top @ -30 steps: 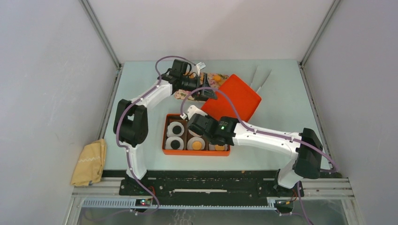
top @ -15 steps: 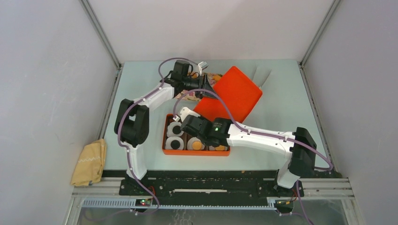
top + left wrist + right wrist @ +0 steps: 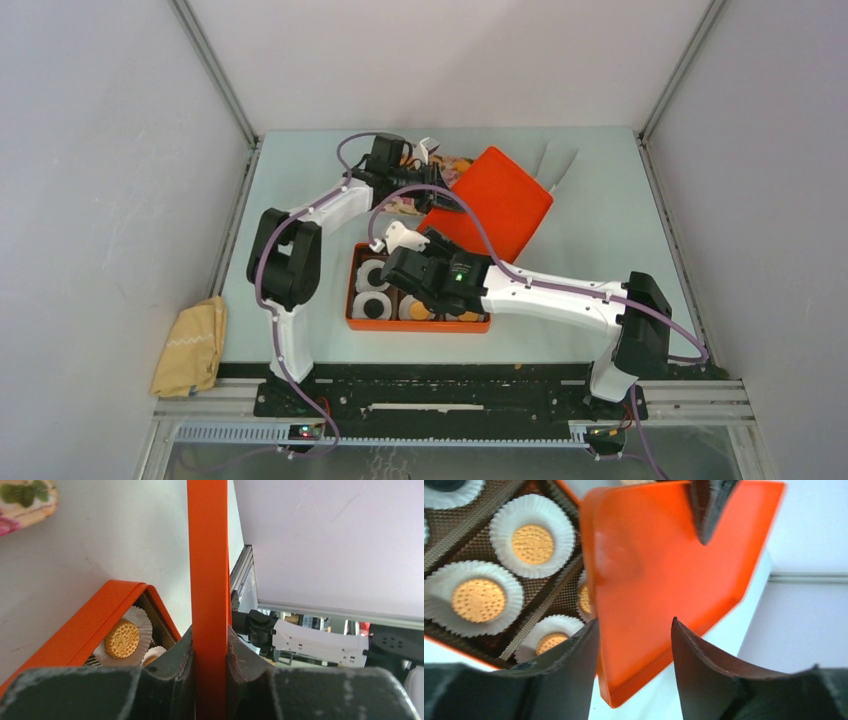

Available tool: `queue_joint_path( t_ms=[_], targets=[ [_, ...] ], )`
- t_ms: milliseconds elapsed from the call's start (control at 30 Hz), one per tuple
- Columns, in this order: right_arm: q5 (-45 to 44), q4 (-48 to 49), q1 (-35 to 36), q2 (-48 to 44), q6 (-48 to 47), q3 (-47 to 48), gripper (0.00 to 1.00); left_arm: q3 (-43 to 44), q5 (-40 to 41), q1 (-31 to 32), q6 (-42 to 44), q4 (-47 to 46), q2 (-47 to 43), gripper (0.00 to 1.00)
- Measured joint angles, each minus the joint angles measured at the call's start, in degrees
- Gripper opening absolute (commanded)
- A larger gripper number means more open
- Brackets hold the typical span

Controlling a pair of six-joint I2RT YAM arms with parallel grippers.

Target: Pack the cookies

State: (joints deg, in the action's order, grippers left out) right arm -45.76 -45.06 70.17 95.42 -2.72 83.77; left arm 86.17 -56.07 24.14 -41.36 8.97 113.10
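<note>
**Orange lid held tilted behind the cookie box**

Top view: the orange box (image 3: 352, 321) sits by the middle of the table's (image 3: 300, 180) near edge, with the cookies (image 3: 421, 311) in its compartments. The orange lid (image 3: 495, 205) tilts just behind it.
Left wrist view: the left gripper (image 3: 210, 645) is clamped on the lid's edge. Beyond it, one tan cookie lies in a white paper cup (image 3: 142, 624) in the box.
Right wrist view: the right gripper (image 3: 634, 645) stands wide apart with the lid's corner between its fingers; whether they touch it cannot be told. Four tan and two dark cookies in cups fill the divided box.
</note>
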Motion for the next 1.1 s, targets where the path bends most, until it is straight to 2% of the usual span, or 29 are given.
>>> queue_joint_path(
  t_ms=[133, 300, 500, 667, 800, 967, 1100],
  targets=[
    [-6.3, 0.9, 0.4, -0.1, 0.2, 0.0, 0.74, 2.8, 1.8, -1.8, -0.8, 4.9, 2.1, 0.00],
    [-9.7, 2.3, 1.8, -0.3, 0.0, 0.0, 0.73, 12.3, 3.5, -5.4, -0.9, 12.6, 5.2, 0.00],
    [-10.8, 4.7, 2.8, -0.2, -0.2, -0.4, 0.69, 21.0, 3.5, -8.0, -0.8, 17.5, 5.8, 0.00],
    [-13.0, 10.5, 1.5, 1.9, -2.2, -1.8, 0.67, 21.2, 3.5, -7.8, -0.7, 19.8, 5.7, 0.00],
    [-14.5, 15.9, -0.3, 5.2, -4.8, -3.7, 0.65, 17.0, 3.8, -7.6, -0.2, 21.3, 4.1, 0.00],
    [-15.8, 19.8, -2.8, 8.7, -6.6, -4.0, 0.40, 11.3, 4.3, -7.6, 0.7, 22.5, 0.8, 0.00],
    [-17.6, 21.8, -3.8, 9.9, -8.1, -4.7, 0.09, 8.9, 5.8, -7.6, 0.5, 22.7, -2.3, 0.00]
  ],
)
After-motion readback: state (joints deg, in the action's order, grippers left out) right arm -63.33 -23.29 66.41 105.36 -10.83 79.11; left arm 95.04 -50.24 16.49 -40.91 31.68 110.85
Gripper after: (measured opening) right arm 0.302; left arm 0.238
